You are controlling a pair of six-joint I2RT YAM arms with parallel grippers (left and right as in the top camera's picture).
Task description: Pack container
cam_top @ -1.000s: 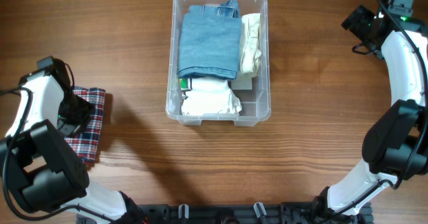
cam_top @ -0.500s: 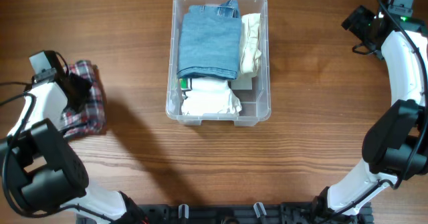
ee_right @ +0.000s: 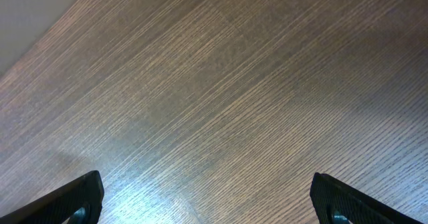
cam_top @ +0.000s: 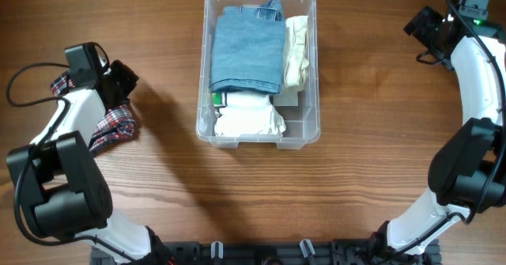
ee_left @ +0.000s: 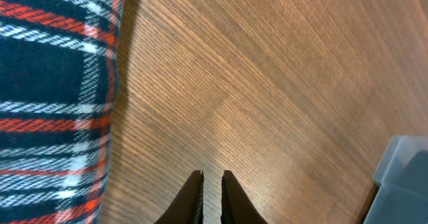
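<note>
The container [cam_top: 201, 99], a clear plastic bin, stands at the table's middle back. It holds folded blue jeans [cam_top: 247, 51], a cream garment [cam_top: 296, 51] and a white garment [cam_top: 249, 115]. My left gripper [cam_top: 126, 77] is left of the bin. A red, navy and white plaid garment [cam_top: 112, 124] lies on the table under the arm. In the left wrist view the jaws [ee_left: 212, 176] stand almost closed over bare wood, the plaid garment [ee_left: 53, 97] to their left and the container's corner [ee_left: 404, 177] at far right. My right gripper [cam_top: 417, 28] is open and empty at the back right.
The right wrist view shows only wood grain between the wide-apart fingertips of the right gripper [ee_right: 206, 184]. The arm bases and a black rail [cam_top: 253, 253] run along the table's front edge.
My left gripper has swung from the left edge towards the back and right, nearer the bin. The plaid garment was shifted and left lying on the table. The right arm has not moved.
</note>
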